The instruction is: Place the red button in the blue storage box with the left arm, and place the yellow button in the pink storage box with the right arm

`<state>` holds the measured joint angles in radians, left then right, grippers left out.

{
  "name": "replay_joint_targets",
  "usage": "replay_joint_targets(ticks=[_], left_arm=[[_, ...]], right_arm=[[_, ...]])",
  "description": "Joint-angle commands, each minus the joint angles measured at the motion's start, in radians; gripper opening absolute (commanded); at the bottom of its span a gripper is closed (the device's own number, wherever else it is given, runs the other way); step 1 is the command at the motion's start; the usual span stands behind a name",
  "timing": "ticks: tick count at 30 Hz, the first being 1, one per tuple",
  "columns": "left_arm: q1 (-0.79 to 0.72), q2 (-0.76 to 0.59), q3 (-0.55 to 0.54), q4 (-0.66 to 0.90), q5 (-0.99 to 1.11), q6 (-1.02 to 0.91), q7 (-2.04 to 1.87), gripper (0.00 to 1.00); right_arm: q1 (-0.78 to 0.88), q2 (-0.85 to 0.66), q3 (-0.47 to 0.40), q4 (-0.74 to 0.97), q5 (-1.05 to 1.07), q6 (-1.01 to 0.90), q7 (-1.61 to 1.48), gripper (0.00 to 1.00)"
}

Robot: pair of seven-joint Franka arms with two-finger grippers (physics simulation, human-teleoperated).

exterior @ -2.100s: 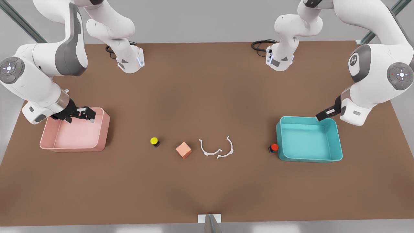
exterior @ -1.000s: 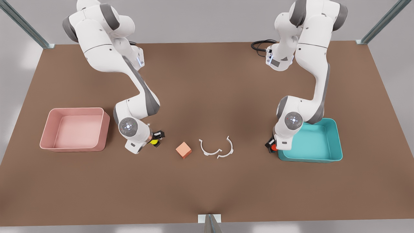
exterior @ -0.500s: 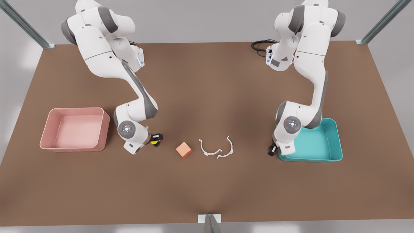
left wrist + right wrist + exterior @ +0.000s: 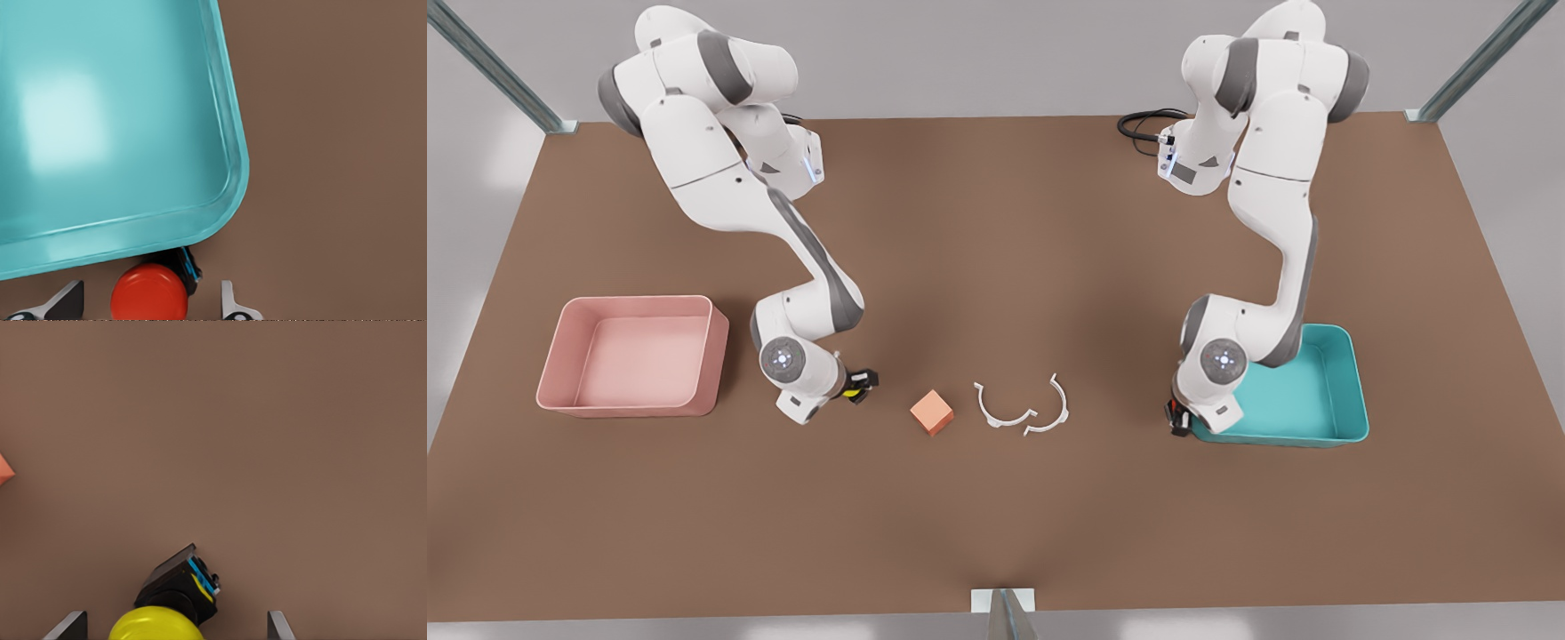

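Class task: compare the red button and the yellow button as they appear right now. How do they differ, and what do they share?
The red button has a red cap; the yellow button a yellow one. The red one sits right beside the blue storage box; the yellow one lies on open table. Both have black bases, each between open gripper fingers.

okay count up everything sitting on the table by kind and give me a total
Buttons: 2, red button and yellow button
Storage boxes: 2, blue storage box and pink storage box
Salmon-orange cube: 1
White curved clips: 2
Total: 7
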<state>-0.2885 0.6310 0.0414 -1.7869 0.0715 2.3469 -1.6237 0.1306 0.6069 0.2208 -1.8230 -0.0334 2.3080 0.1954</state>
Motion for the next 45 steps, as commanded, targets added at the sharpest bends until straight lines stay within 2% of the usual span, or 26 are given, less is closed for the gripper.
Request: replay_joint_targets(ticks=[1,8,10,13,15,16,20,21,24,25,30,34,35,36,39,42,45], left_arm=[[0.000,0.010,0.000,0.001,0.002,0.022,-0.235,1.00],[0.002,0.027,0.000,0.001,0.004,0.037,-0.232,1.00],[0.003,0.029,0.000,0.001,0.004,0.037,-0.229,1.00],[0.006,0.029,0.000,0.001,0.004,0.037,-0.228,1.00],[0.005,0.029,0.000,0.001,0.004,0.037,-0.228,0.92],[0.005,0.029,0.000,0.001,0.004,0.037,-0.228,0.78],[0.005,0.029,0.000,0.001,0.004,0.037,-0.228,0.65],[0.005,0.029,0.001,0.001,0.004,0.037,-0.228,0.64],[0.003,0.029,0.000,0.012,0.004,0.037,-0.228,0.57],[0.003,0.029,0.000,0.015,0.004,0.035,-0.228,0.56],[0.000,0.007,0.000,0.061,0.002,-0.017,-0.183,0.56],[0.003,-0.106,-0.002,0.078,-0.004,-0.130,-0.081,0.56],[0.006,-0.137,0.000,0.078,-0.002,-0.172,-0.028,0.56],[0.009,-0.143,0.000,0.078,-0.002,-0.190,0.001,0.53],[0.066,-0.165,0.002,0.078,-0.002,-0.247,0.140,0.52],[0.149,-0.171,0.018,0.080,0.001,-0.271,0.375,0.52],[0.163,-0.168,0.077,0.083,0.002,-0.271,0.522,0.52]], right_arm=[[0.000,0.007,0.000,0.001,0.001,0.054,-0.030,1.00],[0.003,0.028,0.000,0.005,-0.003,0.099,-0.037,1.00],[0.000,0.034,-0.001,0.005,-0.003,0.099,-0.059,0.87],[-0.003,0.047,-0.001,0.005,-0.003,0.113,-0.070,0.76],[-0.003,0.050,-0.001,0.004,-0.003,0.114,-0.074,0.75],[-0.003,0.050,-0.003,0.004,-0.003,0.114,-0.076,0.68],[-0.003,0.050,-0.003,0.005,-0.003,0.114,-0.083,0.52],[-0.003,0.050,-0.003,0.004,-0.003,0.114,-0.083,0.50],[-0.003,0.051,-0.003,0.005,-0.003,0.113,-0.083,0.55],[-0.003,0.051,-0.003,0.004,-0.003,0.113,-0.083,0.64],[-0.002,0.050,-0.003,-0.006,-0.003,0.105,-0.125,0.67],[0.000,0.040,-0.003,-0.039,-0.020,0.102,-0.174,0.67],[0.000,0.040,-0.003,-0.038,-0.039,0.103,-0.172,0.41],[0.000,0.040,-0.003,-0.038,-0.039,0.103,-0.172,0.36],[0.000,0.027,-0.003,-0.030,-0.039,0.102,-0.172,0.36],[-0.003,-0.053,-0.012,-0.021,-0.039,0.065,-0.168,0.36],[-0.114,-0.150,-0.001,-0.019,-0.039,-0.038,-0.197,0.37]])
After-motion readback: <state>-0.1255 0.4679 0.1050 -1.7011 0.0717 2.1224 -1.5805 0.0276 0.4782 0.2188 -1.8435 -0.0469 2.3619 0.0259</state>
